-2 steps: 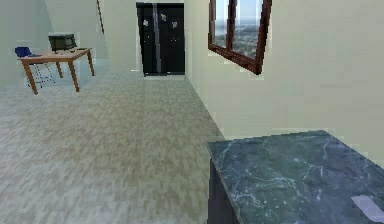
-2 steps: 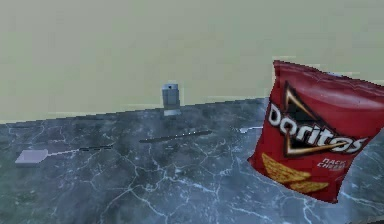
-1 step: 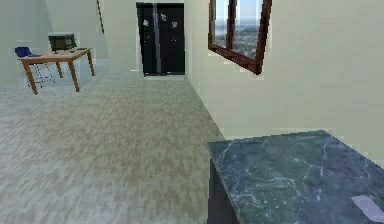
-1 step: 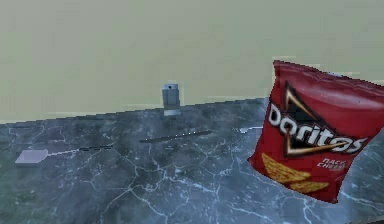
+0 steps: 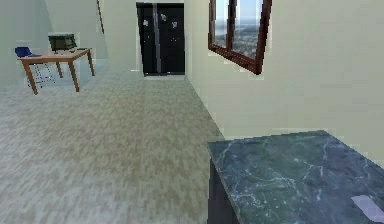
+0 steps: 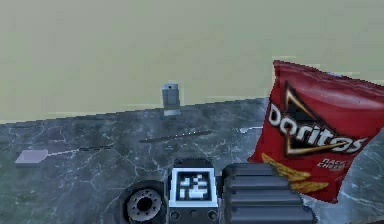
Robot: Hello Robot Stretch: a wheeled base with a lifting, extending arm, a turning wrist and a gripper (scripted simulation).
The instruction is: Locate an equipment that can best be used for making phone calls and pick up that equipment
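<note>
Nothing here reads plainly as a phone. The nearest candidate, in my judgement, is the small grey upright block (image 6: 171, 95) standing on the dark marbled table (image 6: 90, 130). In the arm side view it is well to the left of the red chip bag (image 6: 315, 130) and farther back than it, close to the table's far edge under the pale wall (image 6: 100, 50). It is too small to tell whether it is a handset or some capped container. If it is a phone, I would expect it to be light, rigid and smooth-sided, with a face that could crack if knocked flat. Standing on end, it would likely topple at a nudge. The safest hold would be across its two narrow sides about halfway up, approached squarely so that neither finger pushes it first. Left of the chip bag and nearer than the block, a thin dark rod (image 6: 175, 135) lies flat on the table. Much farther left of the bag lies a pale flat blade (image 6: 35, 155) on a thin handle, by its shape more a spatula than a phone. Below and left of the chip bag, at the picture's bottom edge, the arm's white marker square (image 6: 194, 187) sits among dark parts of the arm. The far end of the jaws cannot be made out there, so I cannot tell whether they are grasping anything or released.
</note>
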